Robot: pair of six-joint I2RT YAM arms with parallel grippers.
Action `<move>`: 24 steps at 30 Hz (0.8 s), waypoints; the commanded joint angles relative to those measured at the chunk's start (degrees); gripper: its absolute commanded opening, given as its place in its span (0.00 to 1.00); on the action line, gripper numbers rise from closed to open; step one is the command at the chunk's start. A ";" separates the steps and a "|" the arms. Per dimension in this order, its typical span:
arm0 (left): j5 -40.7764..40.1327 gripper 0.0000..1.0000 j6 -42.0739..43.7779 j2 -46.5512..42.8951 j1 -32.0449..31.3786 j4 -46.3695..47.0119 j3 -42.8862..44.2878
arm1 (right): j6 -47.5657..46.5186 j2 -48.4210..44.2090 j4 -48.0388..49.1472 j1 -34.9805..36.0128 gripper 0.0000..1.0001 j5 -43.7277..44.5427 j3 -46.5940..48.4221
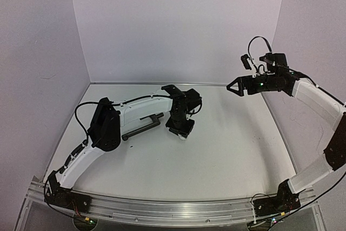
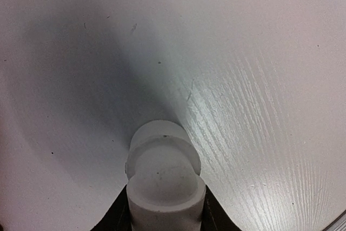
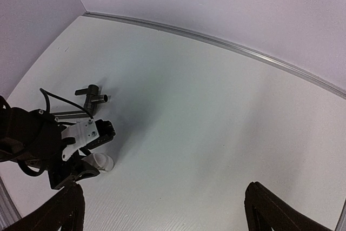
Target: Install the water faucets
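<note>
White fitting (image 2: 162,179) clamped in the left gripper (image 1: 183,132), black pipe (image 1: 141,127) just left of it, crank end nearest; right gripper (image 1: 233,86) open wide, far off.

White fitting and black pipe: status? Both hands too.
Left hand shut on white fitting, low at table, contact unclear. Right hand open, empty, raised at right. Black pipe loose on table beside left hand, ungripped.
</note>
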 commanded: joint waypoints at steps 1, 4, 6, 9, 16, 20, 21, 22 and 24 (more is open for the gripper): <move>0.15 0.22 -1.06 0.16 -0.22 1.87 0.01 | -0.52 -2.01 1.29 -0.14 0.98 -0.64 -0.13; 1.43 0.36 -1.27 -0.16 -0.23 2.20 -0.22 | -0.61 -2.07 1.25 -0.16 0.98 -0.71 -0.13; 1.47 0.43 -1.33 -0.49 -0.26 2.30 -0.38 | -0.69 -2.15 1.29 -0.14 0.98 -0.73 -0.13; 1.87 0.53 -1.38 -1.30 -0.26 2.55 -0.80 | -0.75 -2.26 1.32 -0.15 0.98 -0.86 -0.13; 5.20 0.72 -1.39 -4.76 -0.60 4.03 -2.08 | -1.11 -2.28 1.25 -0.16 0.98 -1.23 -0.16; 5.92 0.97 0.12 -11.31 -0.96 7.21 -5.28 | -1.54 -2.08 1.25 -0.17 0.98 -2.25 -0.06; 4.90 0.99 0.58 -13.07 -0.91 7.95 -6.99 | -1.51 -2.09 1.27 -0.19 0.98 -2.42 0.09; 3.68 1.00 1.52 -15.48 -0.79 8.82 -8.68 | -1.58 -1.98 1.27 -0.15 0.98 -2.71 0.21; 2.17 1.00 2.80 -19.47 0.34 9.95 -11.97 | -1.65 -1.74 1.26 -0.13 0.98 -3.21 0.49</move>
